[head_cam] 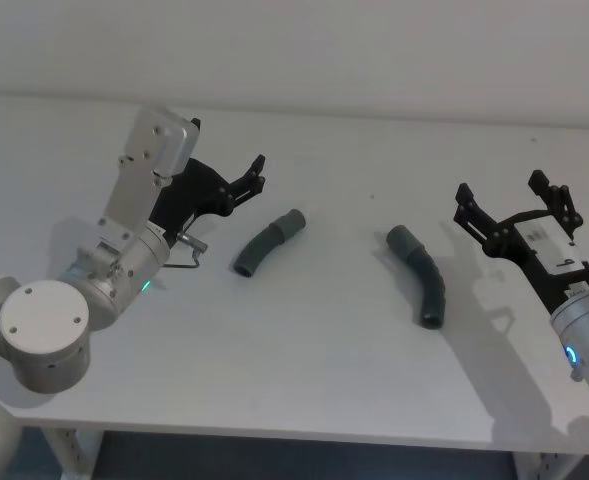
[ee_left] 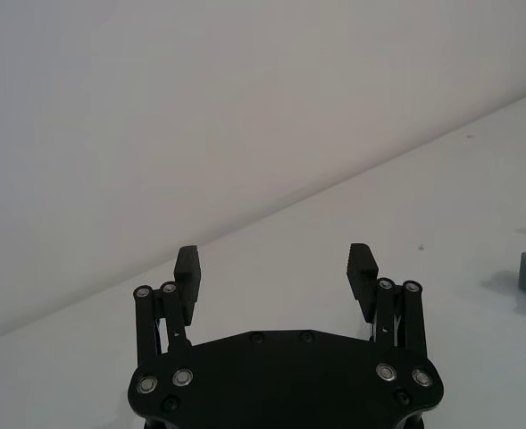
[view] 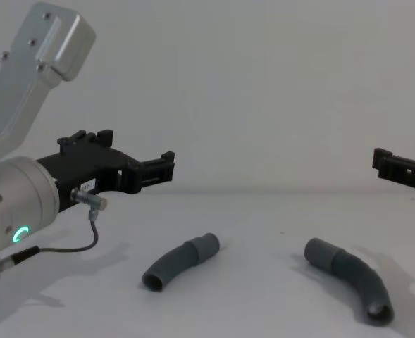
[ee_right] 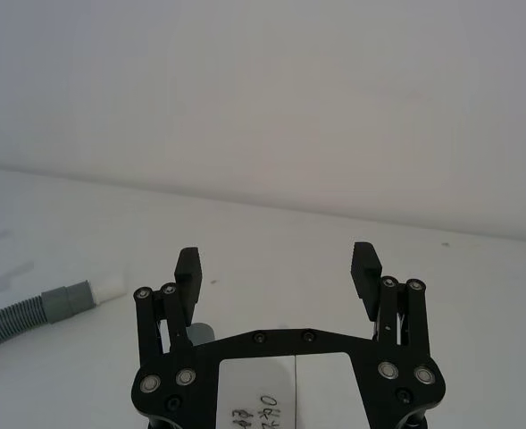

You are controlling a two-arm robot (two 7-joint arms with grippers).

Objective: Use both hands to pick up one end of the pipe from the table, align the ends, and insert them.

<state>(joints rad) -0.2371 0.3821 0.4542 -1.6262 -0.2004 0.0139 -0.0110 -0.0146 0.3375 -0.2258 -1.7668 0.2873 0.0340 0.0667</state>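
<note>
Pipe in two halves, both flat on table (head_cam: 304, 380), neither gripped. Landmark for all places: left hose piece (head_cam: 267, 243), curved, long axis slanting from near-left open end to far-right cuff. Well apart to right of it, right hose piece (head_cam: 421, 272), slanting the opposite way, far cuffs of both turned toward each other across a bare gap.

Just left of landmark and a little behind it, left gripper (head_cam: 257, 173), raised clear above it per chest view, fingers spread wide on nothing, tips aimed rightward over far cuff. Much farther right of landmark, beyond right hose piece, right gripper (head_cam: 501, 190), likewise raised, fingers wide and empty, aimed back leftward.

Nearer arm for each half plain enough: left for landmark, right for its partner. Judged next move: descent and closing across ribbed middle, fingers straddling the short axis rather than lying along the length; some wrist turn probably needed on both sides.

Off to one side in right wrist view, white-tipped narrow cuff (ee_right: 106, 286), probably landmark's far end, not certain. Likely hazard: round, curved hose rolling away under closing fingers.
</note>
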